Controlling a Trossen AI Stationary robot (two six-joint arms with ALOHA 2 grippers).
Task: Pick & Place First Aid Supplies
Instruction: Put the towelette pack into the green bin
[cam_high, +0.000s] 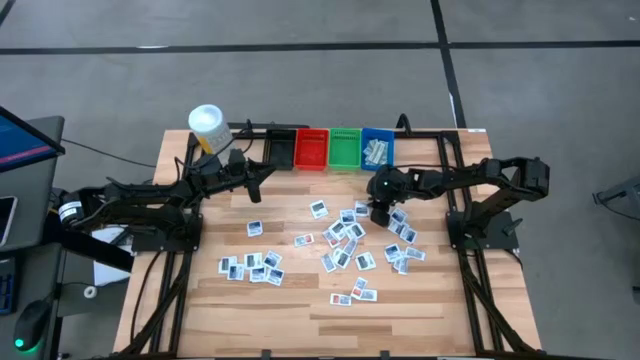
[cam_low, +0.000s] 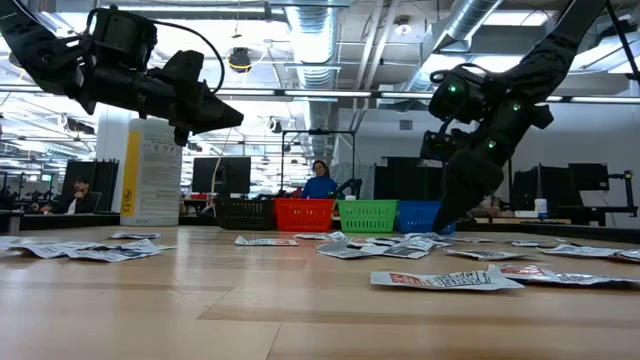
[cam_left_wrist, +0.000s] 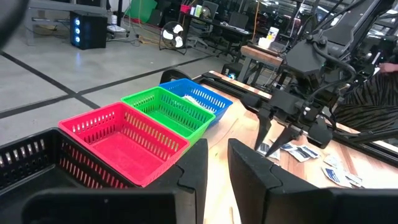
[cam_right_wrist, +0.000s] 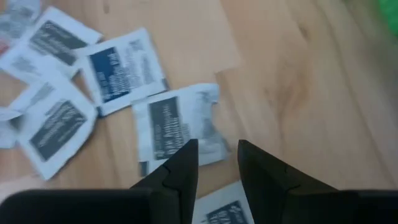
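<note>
High view: on the wooden table (cam_high: 300, 300) white packets (cam_high: 345, 240) lie scattered mid-table; right gripper (cam_high: 382, 213) hangs over their far right edge, left gripper (cam_high: 258, 175) waits near the black bin (cam_high: 280, 148).
Low view: packets flat, room with desks behind.
Left wrist view: left fingers (cam_left_wrist: 193, 171) slightly apart, empty; red bin (cam_left_wrist: 124, 140) ahead.
Right wrist view: right fingers (cam_right_wrist: 186, 165) part-open, holding nothing, just above one packet (cam_right_wrist: 177, 127).
Advice: descend straight, pinch a single packet's edge.
</note>
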